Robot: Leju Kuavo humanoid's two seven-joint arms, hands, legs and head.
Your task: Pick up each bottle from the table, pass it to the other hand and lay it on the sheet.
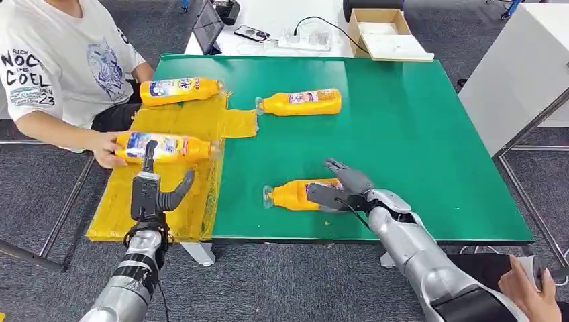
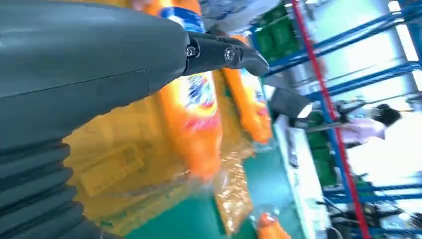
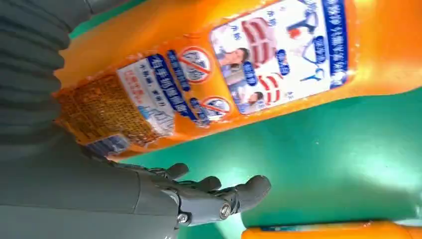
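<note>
Several orange bottles lie about. One bottle (image 1: 178,89) rests at the far end of the yellow sheet (image 1: 194,121). A second bottle (image 1: 164,147) (image 2: 191,114) lies across the sheet, with a person's hand (image 1: 104,149) on its end. My left hand (image 1: 158,191) (image 2: 89,59) is open just short of it, one finger reaching over it. A third bottle (image 1: 302,102) lies on the green table (image 1: 416,134). The nearest bottle (image 1: 292,194) (image 3: 239,74) lies by the front edge; my right hand (image 1: 339,188) (image 3: 99,194) hovers open at its base end, fingers (image 3: 234,194) spread beside it.
A person in a white T-shirt (image 1: 54,60) sits at the far left. Another person's hand (image 1: 530,285) shows at the lower right. Behind the green table stand a cardboard box (image 1: 382,30), a tablet (image 1: 208,27), a phone (image 1: 251,32). A white table (image 1: 516,74) stands to the right.
</note>
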